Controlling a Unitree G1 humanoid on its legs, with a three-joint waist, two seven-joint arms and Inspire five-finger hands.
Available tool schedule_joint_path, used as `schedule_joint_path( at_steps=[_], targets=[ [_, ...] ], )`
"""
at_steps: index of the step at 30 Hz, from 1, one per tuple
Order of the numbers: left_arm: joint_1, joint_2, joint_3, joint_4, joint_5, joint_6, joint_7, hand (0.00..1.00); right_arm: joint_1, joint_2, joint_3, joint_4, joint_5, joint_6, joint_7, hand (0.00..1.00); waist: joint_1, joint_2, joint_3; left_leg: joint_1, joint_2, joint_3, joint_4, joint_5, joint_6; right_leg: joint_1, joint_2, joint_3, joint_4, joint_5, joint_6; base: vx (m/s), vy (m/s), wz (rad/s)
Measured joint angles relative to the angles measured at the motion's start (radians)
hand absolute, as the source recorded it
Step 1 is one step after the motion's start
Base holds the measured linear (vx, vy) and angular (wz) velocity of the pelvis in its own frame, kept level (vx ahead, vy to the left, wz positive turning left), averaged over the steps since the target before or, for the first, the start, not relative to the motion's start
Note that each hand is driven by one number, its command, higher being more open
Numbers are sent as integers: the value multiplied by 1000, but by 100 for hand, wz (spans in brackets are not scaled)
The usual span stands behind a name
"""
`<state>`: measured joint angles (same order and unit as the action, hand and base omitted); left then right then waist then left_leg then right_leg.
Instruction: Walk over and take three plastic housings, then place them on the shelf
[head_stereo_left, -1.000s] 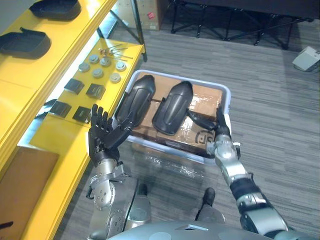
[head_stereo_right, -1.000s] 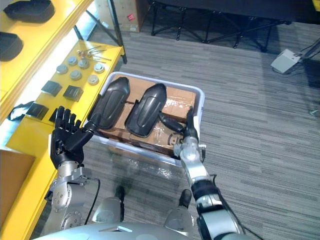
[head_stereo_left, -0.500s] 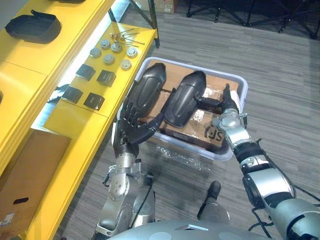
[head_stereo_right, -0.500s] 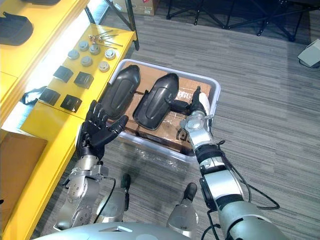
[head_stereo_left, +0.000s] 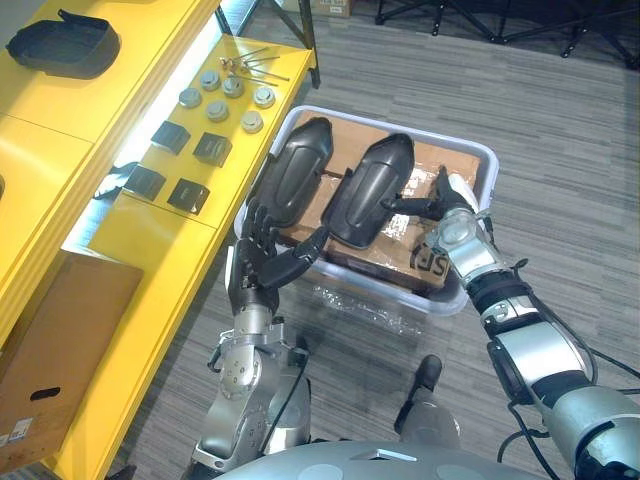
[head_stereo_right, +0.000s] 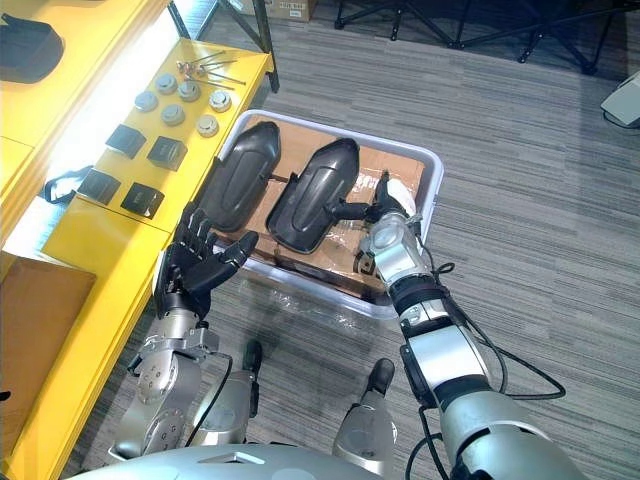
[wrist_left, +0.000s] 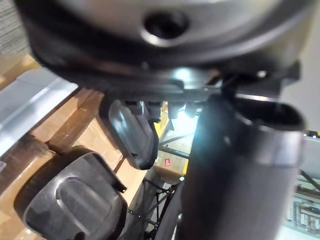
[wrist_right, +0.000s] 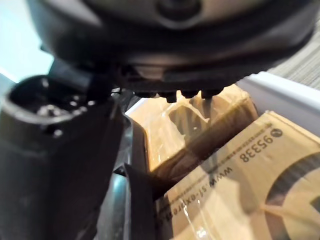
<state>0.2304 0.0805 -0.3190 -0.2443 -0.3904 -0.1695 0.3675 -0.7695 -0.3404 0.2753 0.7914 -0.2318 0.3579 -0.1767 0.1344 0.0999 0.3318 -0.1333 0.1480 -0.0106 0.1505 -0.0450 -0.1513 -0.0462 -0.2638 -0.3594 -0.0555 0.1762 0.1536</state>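
Observation:
Two black plastic housings lie side by side on cardboard boxes inside a white bin (head_stereo_left: 478, 158): the left housing (head_stereo_left: 292, 178) and the right housing (head_stereo_left: 368, 188). My left hand (head_stereo_left: 260, 265) is open with fingers spread at the bin's near left corner, just short of the left housing's lower end. My right hand (head_stereo_left: 447, 212), with a white cover on its back, is open over the boxes, its fingers reaching to the right housing's right edge. The left wrist view looks at both housings (wrist_left: 75, 200). A third housing (head_stereo_left: 62, 45) rests on the yellow shelf's upper level.
The yellow shelf (head_stereo_left: 150, 260) runs along the left, carrying small black plates (head_stereo_left: 188, 194), round metal discs (head_stereo_left: 217, 109) and a cardboard box (head_stereo_left: 50, 350). Clear plastic wrap (head_stereo_left: 370, 305) lies on the floor before the bin. Black stand legs (head_stereo_left: 500, 20) stand at the back.
The camera has shifted closer to the bin. My left hand came from beside the shelf to the bin's near corner. My right hand slid up the boxes toward the right housing.

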Motion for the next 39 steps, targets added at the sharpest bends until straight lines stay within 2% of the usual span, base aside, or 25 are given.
schedule_joint_path(
  at_steps=[5,6,16,19,23,26,34,39],
  targets=[
    [0,0,-8,20,0,0,0,100,-3,4,42,0,-39,0,42,100,3,0,0,2,1,0,-20,15,-2,-3,3,-2,-9,9,-4,0,0,0],
    [0,0,-9,20,0,0,1,100,-4,5,56,0,-40,1,53,0,4,0,0,2,2,2,-23,18,-2,-2,5,-2,-19,17,-6,-18,-8,-3],
    [-7,0,-20,20,1,3,4,100,-49,16,102,37,-157,88,56,0,3,1,1,4,2,2,-35,32,-4,-2,5,-5,-22,22,-7,-3,0,0],
    [-9,-1,-21,19,1,8,9,100,-53,22,112,83,-133,116,44,0,8,2,2,4,2,1,-37,33,-4,-2,5,-8,-22,22,-7,0,0,0],
    [-30,-1,-21,18,1,20,13,100,-60,6,72,127,-74,119,10,0,27,9,7,3,2,-2,-39,35,-5,-1,5,-14,-22,22,-7,4,1,2],
    [-32,0,-15,7,0,20,21,100,-57,2,58,155,-36,121,5,0,28,13,9,5,1,-9,-58,48,-5,-1,5,-23,-22,22,-7,14,-2,8],
    [-23,0,-16,7,0,20,21,100,-1,-12,-24,140,-36,40,-29,0,25,13,9,21,2,-2,-67,49,-5,3,5,-20,-22,22,-8,1,-1,-2],
    [-1,7,-15,6,0,19,20,100,108,-40,-50,18,-40,-34,-50,0,17,10,11,27,2,4,-70,49,-5,4,5,-16,-22,22,-7,-2,-1,-2]
  ],
)
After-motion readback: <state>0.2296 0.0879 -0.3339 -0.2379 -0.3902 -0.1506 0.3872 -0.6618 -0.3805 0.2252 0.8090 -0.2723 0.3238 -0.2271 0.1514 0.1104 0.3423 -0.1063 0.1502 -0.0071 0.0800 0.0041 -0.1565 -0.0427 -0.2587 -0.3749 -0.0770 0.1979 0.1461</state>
